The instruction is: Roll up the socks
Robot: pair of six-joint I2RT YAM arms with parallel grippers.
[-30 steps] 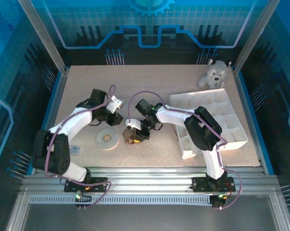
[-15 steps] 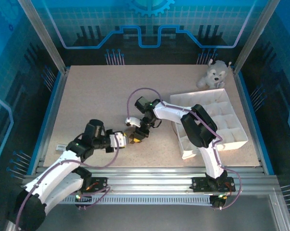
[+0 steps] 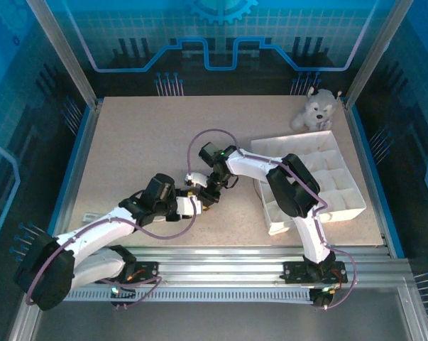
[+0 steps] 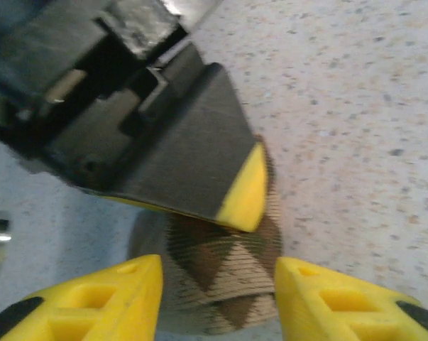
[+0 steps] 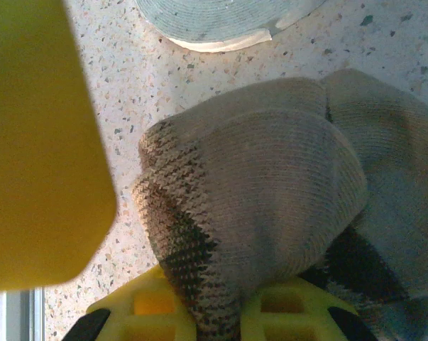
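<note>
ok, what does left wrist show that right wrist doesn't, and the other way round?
Left wrist only: the right claw seen from outside, yellow tip pressing on the argyle sock, and the left claw open, straddling it. Right wrist only: a tape roll edge past the sock, and fabric pinched between the right claw's own fingers. Both: the sock bunched on the speckled table.
</note>
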